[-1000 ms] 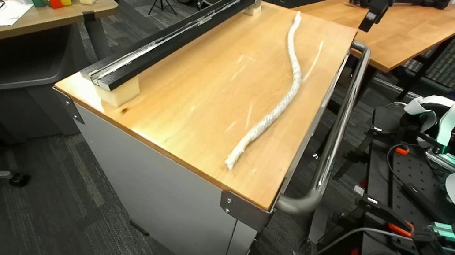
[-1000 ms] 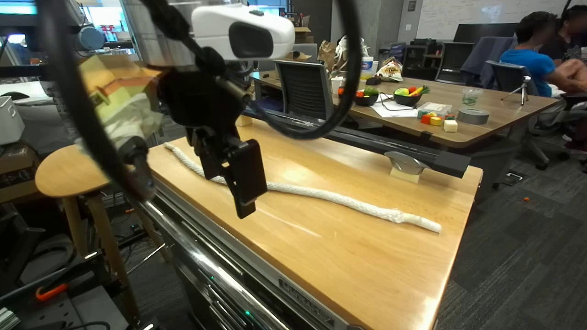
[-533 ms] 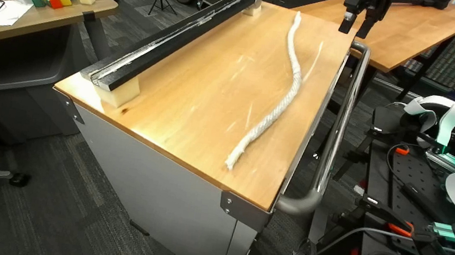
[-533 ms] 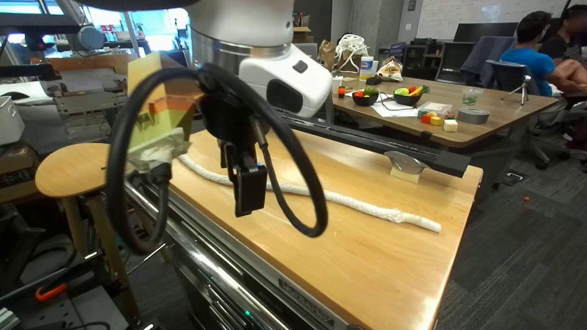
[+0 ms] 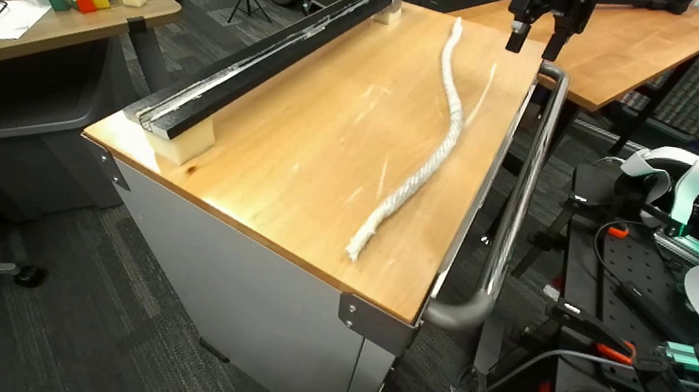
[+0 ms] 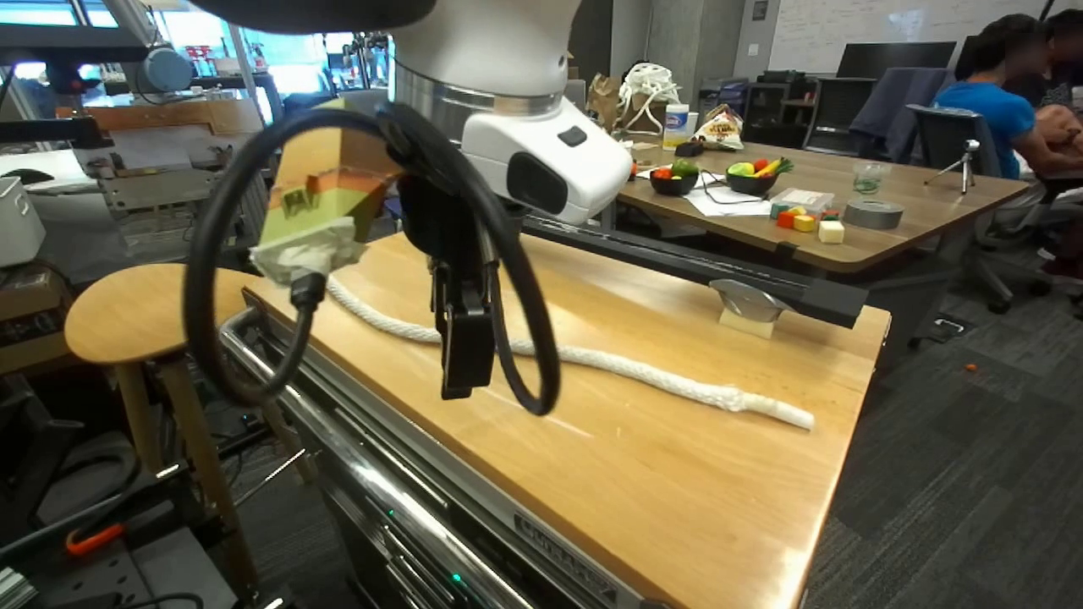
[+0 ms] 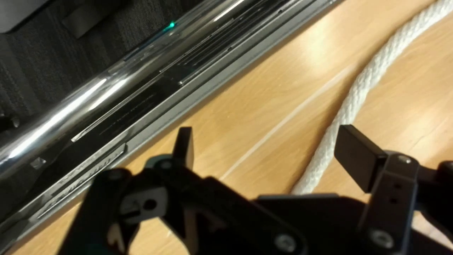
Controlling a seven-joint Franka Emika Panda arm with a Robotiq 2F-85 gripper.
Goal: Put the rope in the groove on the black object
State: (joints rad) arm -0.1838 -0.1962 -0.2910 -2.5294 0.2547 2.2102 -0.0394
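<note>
The white rope (image 5: 453, 118) lies in a gentle curve on the wooden tabletop; it also shows in the other views (image 6: 643, 368) (image 7: 368, 76). The black rail (image 5: 265, 69) stands along the tabletop's far long side from the handle, raised on pale blocks, and also shows in an exterior view (image 6: 833, 303). Its lengthwise groove (image 5: 204, 88) has whitish marks and holds no rope. My gripper (image 5: 534, 46) is open and empty above the tabletop near the handle-side edge. In the wrist view my gripper (image 7: 266, 141) has its jaws wide apart; the right finger overlaps the rope's image.
A chrome handle bar (image 5: 529, 180) runs along the tabletop's near edge. A curved metal piece (image 6: 749, 300) sits by one rail end. A pale block (image 5: 186, 142) supports the other. A loose black cable (image 6: 199, 254) loops from the wrist. Another table (image 6: 931, 199) stands beyond the rail.
My gripper has turned, so both fingers now show apart in an exterior view where it was edge-on. It has also shifted inward over the tabletop. The rope and rail have not moved.
</note>
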